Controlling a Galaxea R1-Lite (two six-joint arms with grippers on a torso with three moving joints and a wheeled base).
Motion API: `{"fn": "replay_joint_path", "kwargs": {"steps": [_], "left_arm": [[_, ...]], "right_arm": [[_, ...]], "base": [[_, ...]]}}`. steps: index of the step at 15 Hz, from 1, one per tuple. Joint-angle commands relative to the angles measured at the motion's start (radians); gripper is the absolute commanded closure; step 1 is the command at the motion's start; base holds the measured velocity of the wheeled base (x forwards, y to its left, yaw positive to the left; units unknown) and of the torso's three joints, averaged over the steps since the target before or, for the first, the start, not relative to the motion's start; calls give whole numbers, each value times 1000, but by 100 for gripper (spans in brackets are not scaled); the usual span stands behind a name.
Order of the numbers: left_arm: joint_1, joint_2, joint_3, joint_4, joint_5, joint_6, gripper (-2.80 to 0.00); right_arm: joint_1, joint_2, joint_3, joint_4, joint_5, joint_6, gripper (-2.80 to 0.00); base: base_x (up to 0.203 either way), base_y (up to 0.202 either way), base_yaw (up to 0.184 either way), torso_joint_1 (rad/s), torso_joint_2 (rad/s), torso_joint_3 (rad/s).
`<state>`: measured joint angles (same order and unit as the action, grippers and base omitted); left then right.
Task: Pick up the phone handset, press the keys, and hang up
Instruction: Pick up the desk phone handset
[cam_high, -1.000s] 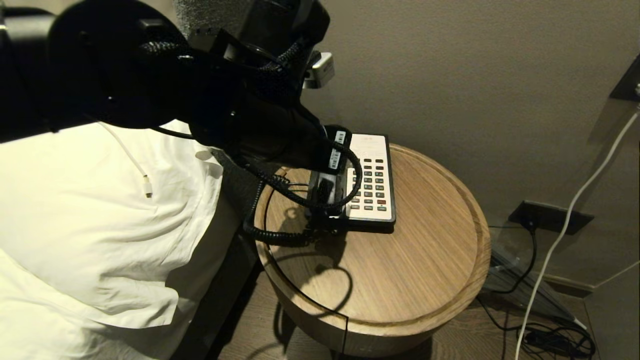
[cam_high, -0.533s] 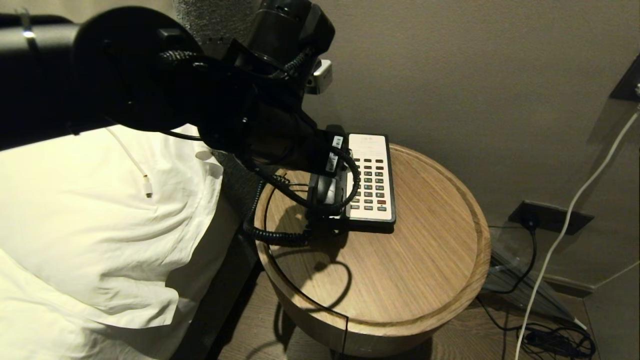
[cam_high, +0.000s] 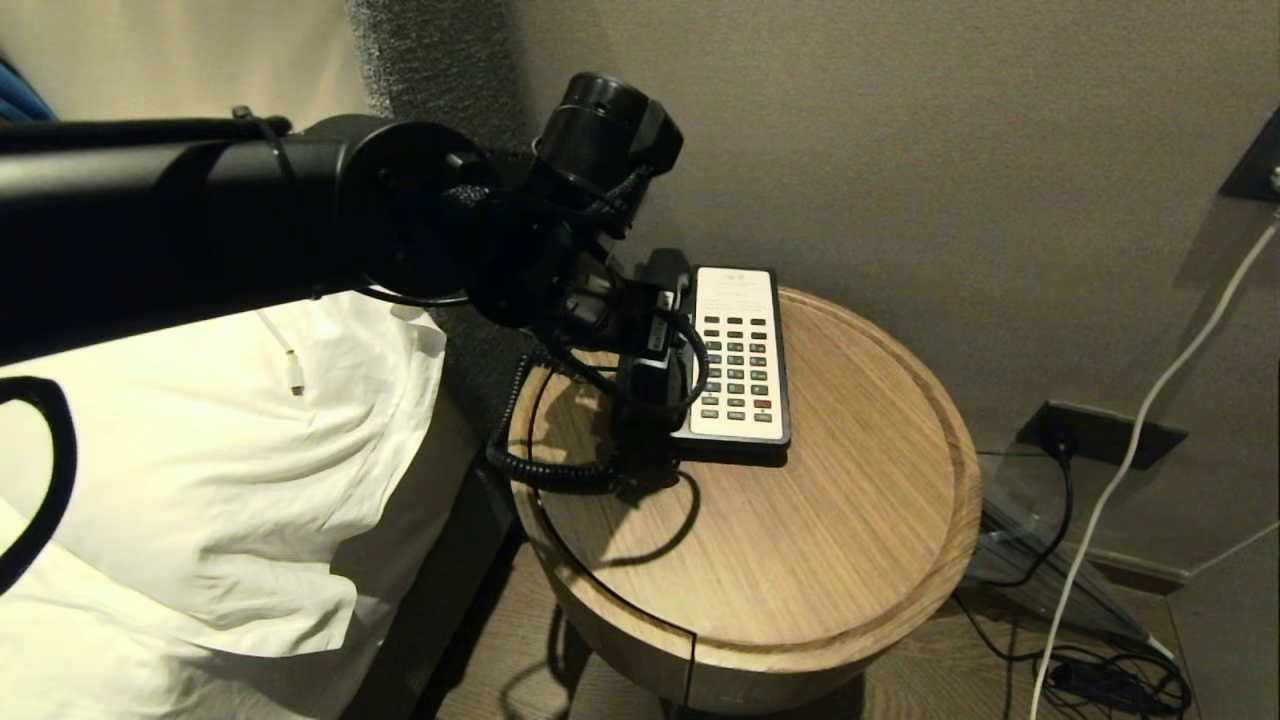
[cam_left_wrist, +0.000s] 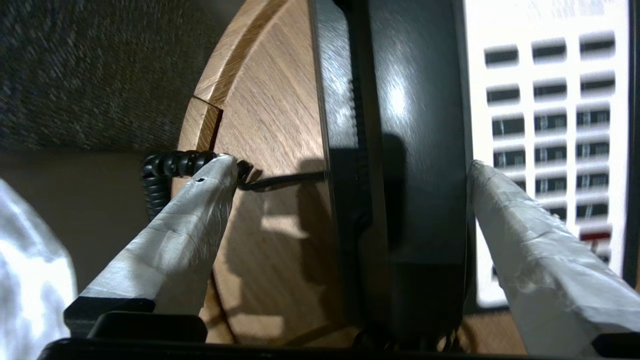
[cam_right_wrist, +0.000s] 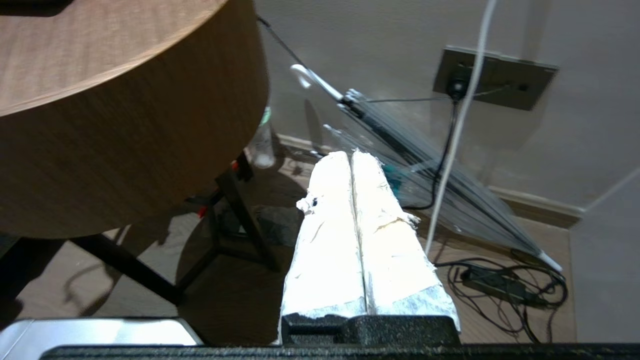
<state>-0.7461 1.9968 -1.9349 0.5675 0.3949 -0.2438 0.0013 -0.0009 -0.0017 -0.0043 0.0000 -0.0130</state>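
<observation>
**Trainee:** Handset first, then. Where did it sit when you looked?

**Operator:** Lying in its cradle on the phone base, along the left side of the keypad, on the round wooden desk by the bed. The coiled cord looped off the near end onto the desk.

**Trainee:** And your left claw?

**Operator:** I had it over the handset with the taped fingers spread wide, one on each side, neither visibly pressing on it. Nothing was gripped. The right claw hung low beside the desk with its fingers pressed together, idle.

**Trainee:** So which step was that?

**Operator:** I couldn't say for certain from that moment alone. It read either as lining up for the pickup or as letting go once the handset was hung up. If the lift was still owed, I judged the next move called for lowering squarely over the middle of the handset, closing, then raising it without snagging the cord.

**Trainee:** Any containers to mind?

**Operator:** None that I saw. Only the cradle, with the handset in it.
</observation>
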Motion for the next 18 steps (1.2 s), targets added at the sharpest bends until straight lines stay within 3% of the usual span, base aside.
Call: {"fn": "replay_joint_path", "kwargs": {"steps": [1, 5, 16, 17, 18], "left_arm": [[7, 17, -1, -10, -8, -83, -280], [-8, 23, -1, -21, -8, -113, -280], [-29, 62, -1, -51, 0, -106, -280], [-28, 65, -1, -51, 1, -106, 0], [-29, 68, -1, -51, 4, -104, 0]], "right_arm": [[0, 1, 0, 0, 0, -1, 0], [0, 1, 0, 0, 0, -1, 0], [0, 1, 0, 0, 0, -1, 0], [1, 1, 0, 0, 0, -1, 0], [0, 1, 0, 0, 0, -1, 0]], "base": [[0, 0, 0, 0, 0, 0], [0, 0, 0, 0, 0, 0], [0, 0, 0, 0, 0, 0], [0, 0, 0, 0, 0, 0], [0, 0, 0, 0, 0, 0]]}}
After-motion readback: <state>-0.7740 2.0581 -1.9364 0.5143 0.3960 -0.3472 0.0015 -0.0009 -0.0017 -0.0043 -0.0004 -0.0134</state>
